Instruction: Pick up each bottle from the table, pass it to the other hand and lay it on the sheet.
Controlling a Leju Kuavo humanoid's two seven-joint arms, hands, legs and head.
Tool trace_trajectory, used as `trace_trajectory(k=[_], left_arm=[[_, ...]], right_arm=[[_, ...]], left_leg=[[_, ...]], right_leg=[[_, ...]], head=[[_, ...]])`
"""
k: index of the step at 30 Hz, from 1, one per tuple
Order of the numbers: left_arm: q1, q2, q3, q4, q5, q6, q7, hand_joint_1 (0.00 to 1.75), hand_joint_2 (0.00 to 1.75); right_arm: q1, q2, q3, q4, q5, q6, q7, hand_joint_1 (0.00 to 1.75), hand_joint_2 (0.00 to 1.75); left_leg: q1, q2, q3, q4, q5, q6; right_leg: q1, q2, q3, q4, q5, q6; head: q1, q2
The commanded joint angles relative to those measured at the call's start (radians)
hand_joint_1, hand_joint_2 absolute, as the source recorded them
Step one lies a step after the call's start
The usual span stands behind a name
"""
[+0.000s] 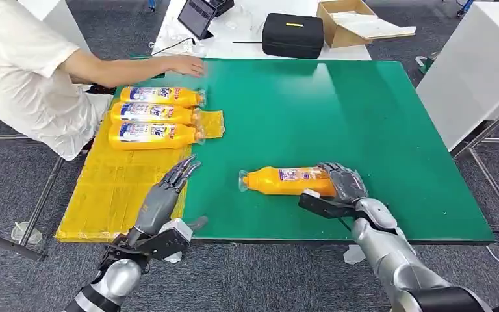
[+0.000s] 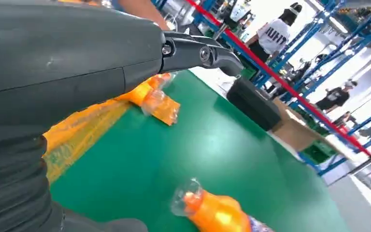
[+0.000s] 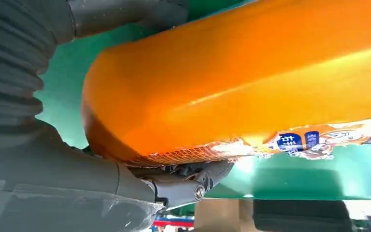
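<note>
An orange bottle [image 1: 286,181] [image 3: 251,82] lies on its side on the green table [image 1: 338,110], cap pointing left. My right hand [image 1: 343,185] wraps its base end, thumb on the near side and fingers [image 3: 183,183] on the far side. My left hand [image 1: 169,188] [image 2: 77,72] hovers open with fingers straight, over the border between the yellow sheet [image 1: 114,188] and the green top, a short way left of the bottle's cap [image 2: 188,193]. Three more orange bottles [image 1: 151,113] lie side by side on the sheet's far end.
A seated person reaches an arm [image 1: 136,65] over the table's far left corner, hand flat near the bottles. Behind the table are a black case [image 1: 292,34], a cardboard box [image 1: 347,23] and a tablet [image 1: 197,16]. A white table [image 1: 474,65] stands to the right.
</note>
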Motion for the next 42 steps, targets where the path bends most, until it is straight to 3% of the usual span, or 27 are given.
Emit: trace_trajectory(k=[1,5,8,11,14,15,16,17,27,34,38,42], left_arm=[[0.123,-0.247,0.161,0.003,0.594,-0.158,0.084,0.00,1.75],[0.131,-0.241,0.094,0.094,0.743,-0.119,0.070,0.00,1.75],[0.125,-0.235,0.086,0.097,0.751,-0.112,0.065,0.00,1.75],[0.118,-0.235,0.076,0.096,0.765,-0.028,0.110,0.00,1.75],[0.121,-0.223,0.066,0.070,0.783,-0.005,0.081,0.00,1.75],[0.117,-0.224,0.061,0.070,0.778,0.037,0.107,0.00,0.00],[0.112,-0.218,0.050,0.065,0.767,0.039,0.086,0.00,0.00],[0.107,-0.220,0.047,0.069,0.762,0.043,0.080,0.00,1.75],[0.088,-0.223,0.028,0.084,0.768,0.037,0.080,0.00,1.75],[0.051,-0.230,0.006,0.102,0.846,-0.085,0.104,0.00,1.75],[0.035,-0.238,0.008,0.121,0.902,-0.140,0.120,0.00,1.75],[0.019,-0.237,0.006,0.130,0.932,-0.183,0.122,0.00,1.75]], right_arm=[[0.195,0.144,-0.177,-0.191,-0.422,0.088,-0.257,1.75,1.75],[0.305,0.209,-0.102,-0.452,-0.667,0.162,-0.247,1.75,1.75],[0.316,0.206,-0.083,-0.477,-0.678,0.159,-0.228,1.75,1.75],[0.346,0.223,-0.082,-0.541,-0.789,0.196,-0.253,1.75,1.75],[0.380,0.251,-0.038,-0.639,-0.849,0.185,-0.225,1.75,1.75],[0.386,0.268,-0.029,-0.646,-0.883,0.175,-0.200,1.75,1.75],[0.385,0.268,0.000,-0.635,-0.886,0.182,-0.194,1.75,1.75],[0.383,0.276,0.013,-0.619,-0.877,0.162,-0.192,1.75,1.75],[0.340,0.285,0.099,-0.497,-0.840,0.146,-0.197,1.75,1.75],[0.254,0.312,0.278,-0.299,-0.697,0.077,-0.178,1.75,1.75],[0.233,0.314,0.328,-0.281,-0.669,0.063,-0.197,1.75,1.75],[0.228,0.313,0.360,-0.283,-0.644,0.043,-0.200,1.75,1.75]], left_leg=[[0.000,-0.001,0.005,-0.002,-0.002,0.002],[0.000,0.003,0.002,-0.001,-0.003,0.000],[-0.001,0.002,0.005,-0.002,-0.006,0.001],[0.000,0.000,0.000,-0.001,-0.005,0.001],[0.000,0.001,-0.003,0.000,-0.003,0.001],[-0.001,0.001,-0.002,0.000,-0.005,0.002],[0.000,0.003,-0.003,0.000,-0.004,0.001],[0.000,0.002,-0.005,0.000,-0.004,0.001],[0.000,0.001,-0.002,-0.001,-0.004,0.002],[0.000,0.003,-0.003,-0.001,-0.004,0.001],[-0.001,0.003,0.002,-0.001,-0.005,0.002],[0.000,0.001,-0.004,-0.001,-0.003,0.001]], right_leg=[[0.001,-0.003,0.007,-0.003,-0.002,-0.001],[0.001,0.002,0.003,-0.001,-0.001,-0.001],[0.000,0.000,0.005,0.001,-0.004,-0.003],[0.001,-0.001,0.001,0.001,-0.004,-0.002],[0.001,0.000,-0.002,0.000,-0.003,-0.001],[0.000,0.000,-0.001,0.001,-0.004,-0.001],[0.000,0.002,-0.002,0.001,-0.003,-0.002],[0.001,0.002,-0.003,0.001,-0.002,-0.001],[0.000,-0.001,-0.001,0.000,-0.003,-0.001],[0.001,0.002,-0.003,0.000,-0.002,-0.002],[0.000,0.001,0.001,0.000,-0.004,-0.003],[0.000,0.000,-0.003,0.000,-0.002,-0.001]], head=[[0.000,0.000],[0.000,0.000],[0.000,0.000],[0.000,0.000],[0.000,0.000],[0.000,0.000],[0.000,0.000],[0.000,0.000],[0.000,0.000],[0.000,0.000],[0.000,0.000],[0.000,0.000]])
